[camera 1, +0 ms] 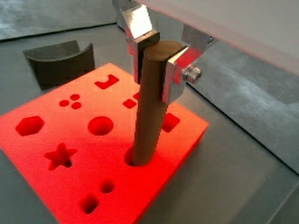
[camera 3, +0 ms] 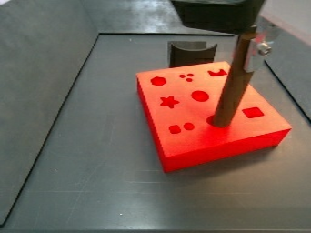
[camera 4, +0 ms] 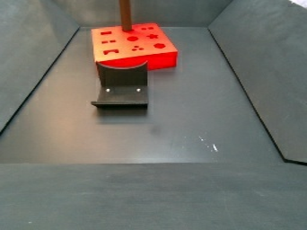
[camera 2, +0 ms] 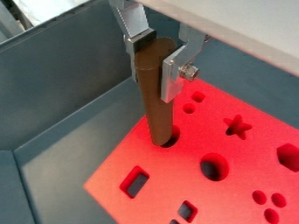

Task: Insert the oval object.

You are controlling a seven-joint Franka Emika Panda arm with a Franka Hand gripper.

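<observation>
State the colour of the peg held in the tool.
Brown; the oval object, gripped by the tool above the red block, shows best in a wrist view.

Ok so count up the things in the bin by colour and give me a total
Brown: 1, the oval object, held upright by the hand with its lower end just over a hole of the block.
Red: 1, the block.
Dark grey: 1, the curved piece.
Total: 3

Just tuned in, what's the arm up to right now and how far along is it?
The gripper is over the red block, its fingers clamped on the upper end of the oval object, a long brown peg. The peg stands about upright with its lower end just over a hole near the block's edge, not yet in it. The dark grey curved piece sits on the floor beside the block, untouched.
</observation>
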